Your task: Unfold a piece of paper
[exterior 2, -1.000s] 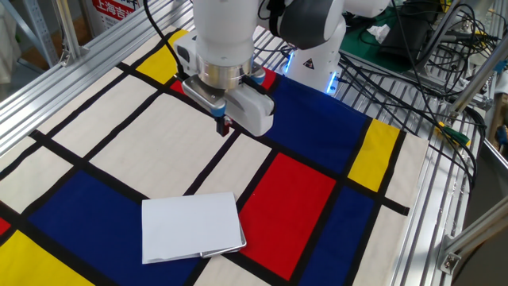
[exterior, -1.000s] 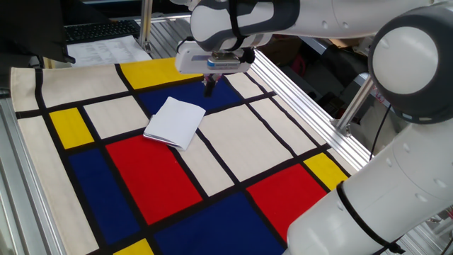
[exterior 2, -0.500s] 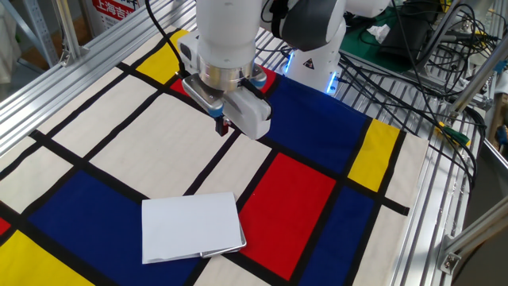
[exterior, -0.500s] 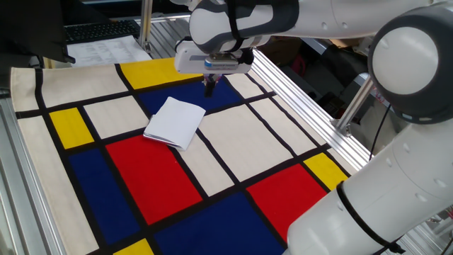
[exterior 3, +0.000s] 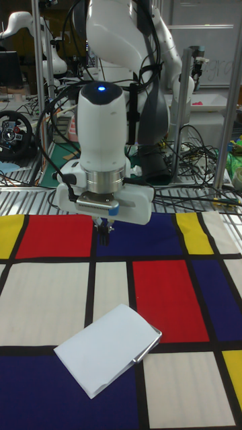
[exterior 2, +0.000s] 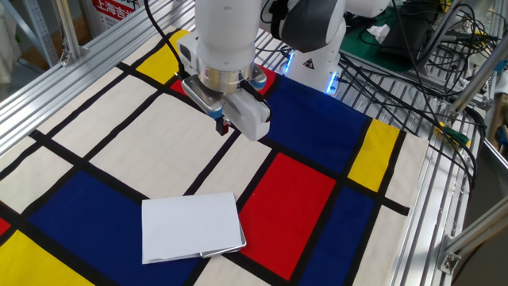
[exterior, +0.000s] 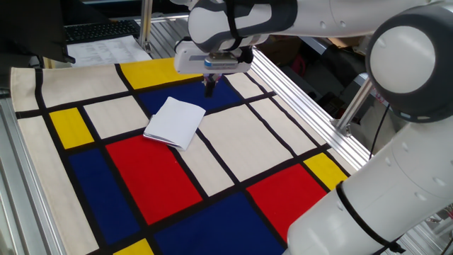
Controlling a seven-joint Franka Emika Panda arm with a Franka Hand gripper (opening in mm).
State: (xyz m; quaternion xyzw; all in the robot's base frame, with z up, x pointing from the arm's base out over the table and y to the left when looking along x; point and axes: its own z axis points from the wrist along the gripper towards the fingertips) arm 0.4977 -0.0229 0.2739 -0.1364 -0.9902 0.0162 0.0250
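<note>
The piece of paper (exterior 2: 190, 228) lies folded flat on the colourful cloth (exterior 2: 302, 187), covering part of a blue square and a black line, its loose edges slightly lifted at one corner. The gripper (exterior 2: 223, 125) hangs above the cloth, well apart from the paper, its jaws narrow, fingertips close together and holding nothing

The light is bright and even in all three views. It seems to come from above, so shadows are soft and small. The white arm (exterior: 417, 142) shines a little. A blue lamp (exterior 3: 101, 87) glows on the arm in the tall view. The colours look clear. The far background is darker and a bit blurry.
</note>
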